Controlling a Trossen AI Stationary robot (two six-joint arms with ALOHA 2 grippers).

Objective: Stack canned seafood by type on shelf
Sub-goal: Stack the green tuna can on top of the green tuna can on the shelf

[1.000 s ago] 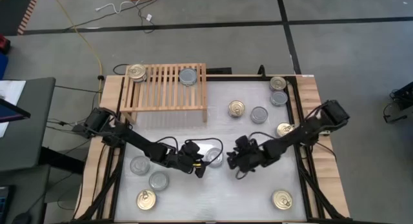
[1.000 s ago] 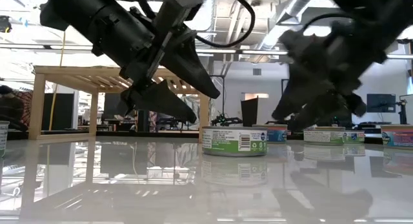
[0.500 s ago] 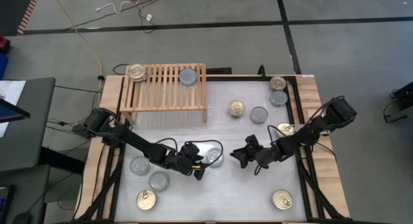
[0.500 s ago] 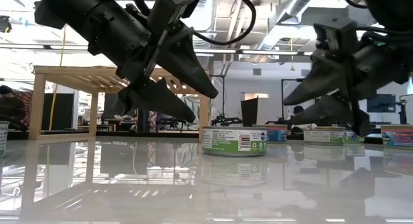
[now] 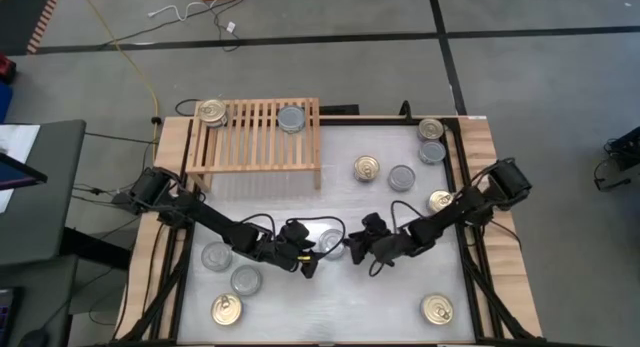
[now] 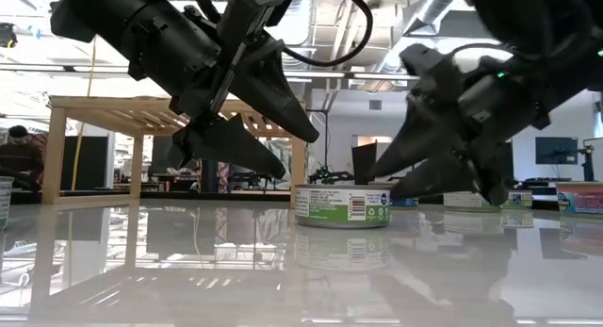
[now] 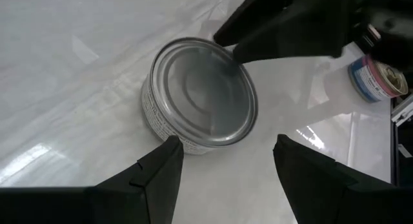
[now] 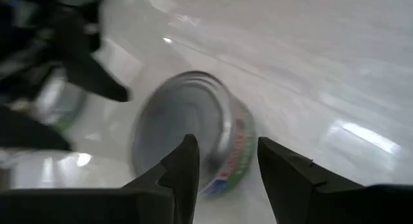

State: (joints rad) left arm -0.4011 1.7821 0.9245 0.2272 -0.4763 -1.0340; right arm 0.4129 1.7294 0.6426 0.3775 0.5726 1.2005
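High view: silver-topped can (image 5: pixel 333 244) hemmed between spread left end effector (image 5: pixel 310 259) and spread right end effector (image 5: pixel 358 249).

White worktop (image 5: pixel 330 297) is carrying the wooden shelf (image 5: pixel 255 152) at its far left and loose tins all around it. Shelf is holding two tins: gold-top tin (image 5: pixel 211 112) at the left end, grey-top tin (image 5: pixel 291 118) toward the right. Worktop tins are sitting in clusters: near-left trio (image 5: pixel 231 282), centre tin (image 5: pixel 333 243), a scattered group right of the shelf (image 5: pixel 400 177), one near-right (image 5: pixel 437 309).
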